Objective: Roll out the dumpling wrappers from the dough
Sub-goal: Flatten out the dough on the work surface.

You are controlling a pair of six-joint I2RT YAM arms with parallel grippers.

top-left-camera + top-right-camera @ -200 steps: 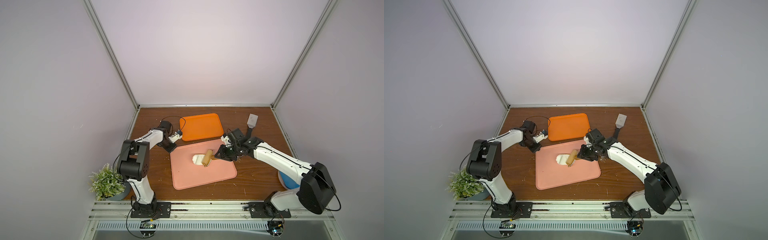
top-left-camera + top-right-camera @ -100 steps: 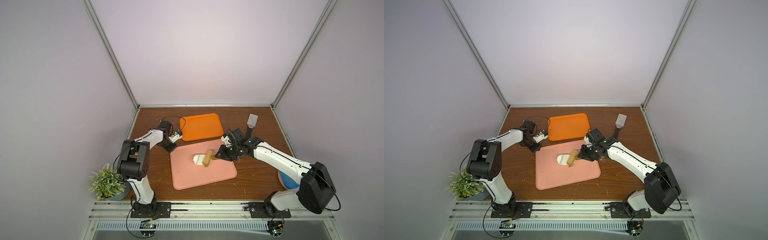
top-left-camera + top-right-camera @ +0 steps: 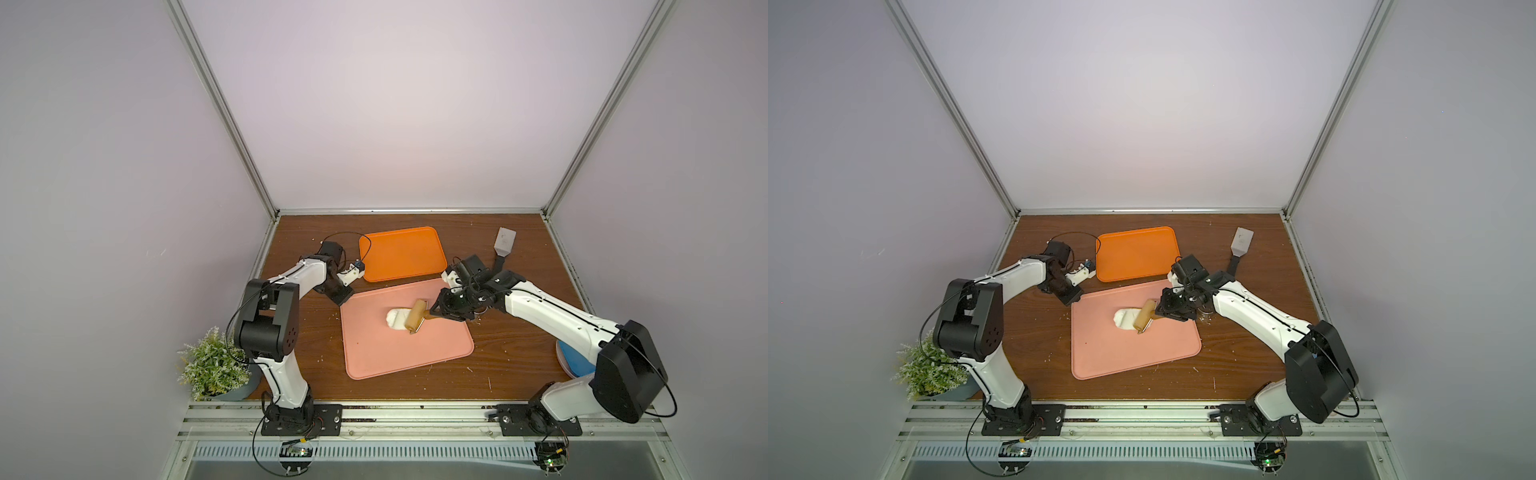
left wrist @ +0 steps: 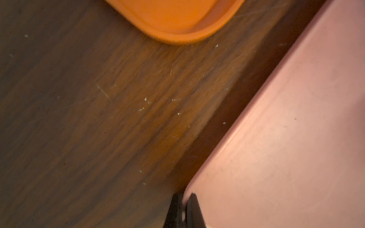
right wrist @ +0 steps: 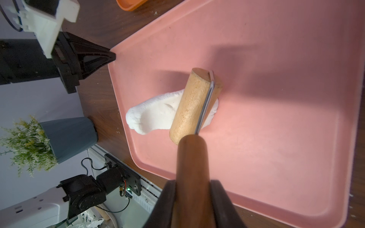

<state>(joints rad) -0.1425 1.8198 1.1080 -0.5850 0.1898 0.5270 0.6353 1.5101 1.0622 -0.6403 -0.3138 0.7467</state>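
Rolling dough [image 5: 156, 112] ahead of right fingers [image 5: 223, 205] clamping the roller handle [image 5: 191, 161]; left fingers [image 4: 194, 215] pinch pink tray rim [image 4: 237, 138]; sticky dough may lift and tear.

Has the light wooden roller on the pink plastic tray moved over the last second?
No. In a top view the light wooden roller stays across the white dough lump, equally far from the far rim of the pink plastic tray.
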